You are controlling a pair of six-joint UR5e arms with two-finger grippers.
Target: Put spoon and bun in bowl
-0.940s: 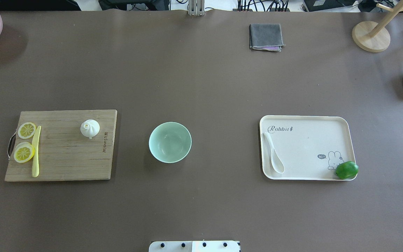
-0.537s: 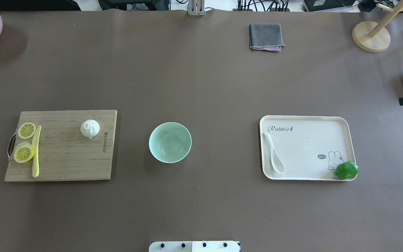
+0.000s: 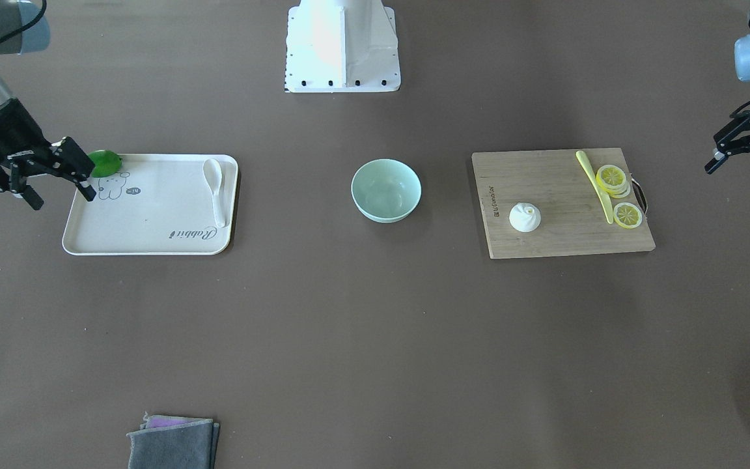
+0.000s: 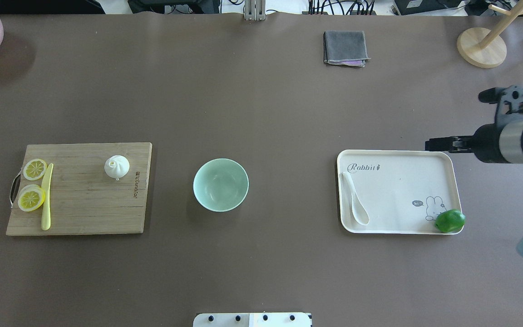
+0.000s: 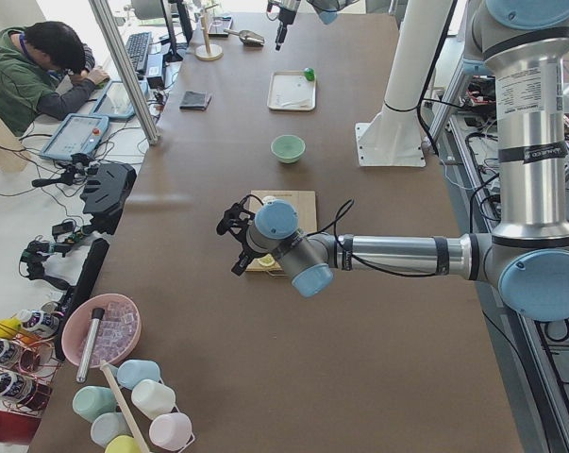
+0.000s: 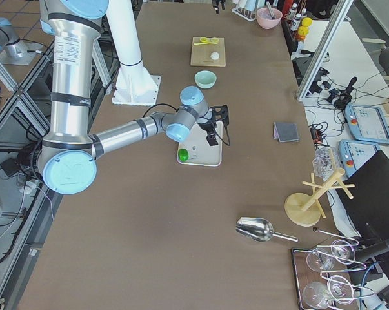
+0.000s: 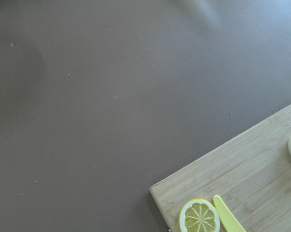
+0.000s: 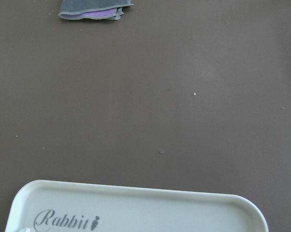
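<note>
Bowl (image 4: 220, 184) mid-table. Bun (image 4: 116, 166) on cutting board (image 4: 84, 204) at bowl's 9 o'clock. Spoon (image 4: 354, 200) on tray (image 4: 402, 190) at 3 o'clock, lime (image 4: 450, 220) in the tray's 4 o'clock corner. Right gripper (image 3: 62, 197) near the tray and left gripper (image 3: 734, 182) beyond the board are both spread wide, holding nothing.

A cream tray (image 4: 397, 190) is displaying the script word "Rabbit"; the cutting board (image 4: 89, 204) is bearing a brand mark too small to read.

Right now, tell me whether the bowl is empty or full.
Empty: the bowl shows a bare inside; the bun sits on the cutting board, the spoon lies on the tray.
</note>
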